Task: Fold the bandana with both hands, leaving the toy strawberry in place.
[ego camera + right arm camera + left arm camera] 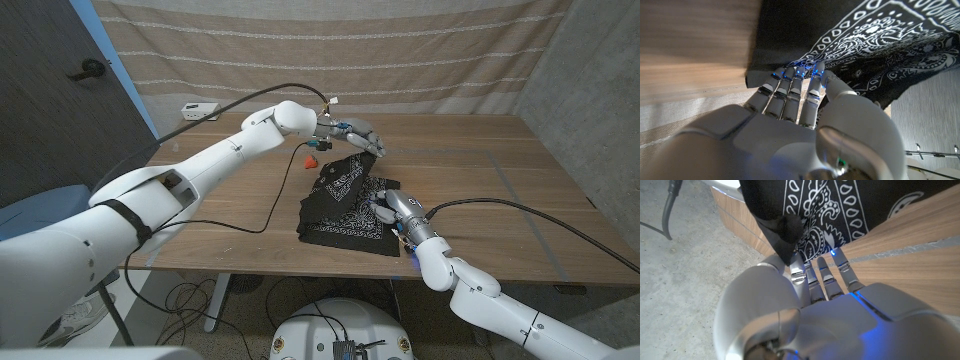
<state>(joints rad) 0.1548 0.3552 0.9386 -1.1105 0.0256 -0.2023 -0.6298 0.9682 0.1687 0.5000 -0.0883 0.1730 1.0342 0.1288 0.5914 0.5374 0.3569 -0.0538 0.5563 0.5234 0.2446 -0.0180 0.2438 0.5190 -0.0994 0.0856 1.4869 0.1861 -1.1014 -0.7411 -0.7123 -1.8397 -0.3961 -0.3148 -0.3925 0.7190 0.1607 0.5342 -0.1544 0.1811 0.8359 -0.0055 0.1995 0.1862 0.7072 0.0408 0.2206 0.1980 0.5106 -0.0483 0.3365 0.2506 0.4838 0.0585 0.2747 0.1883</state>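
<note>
The black bandana (345, 208) with white paisley print lies partly folded at the table's middle. My left hand (356, 134) reaches over its far side and pinches a far corner (785, 230), lifting that fabric well off the wood. My right hand (395, 210) is at the cloth's right edge, fingertips (790, 75) and thumb closed on the bandana's (875, 35) hem. The small red toy strawberry (310, 160) stands on the wood just left of the bandana's far end, apart from both hands.
A black cable (280, 195) runs from my left wrist across the table's left half. A small white device (197, 110) sits at the far left edge. Tape lines (510, 180) mark the bare wood (500, 150) on the right.
</note>
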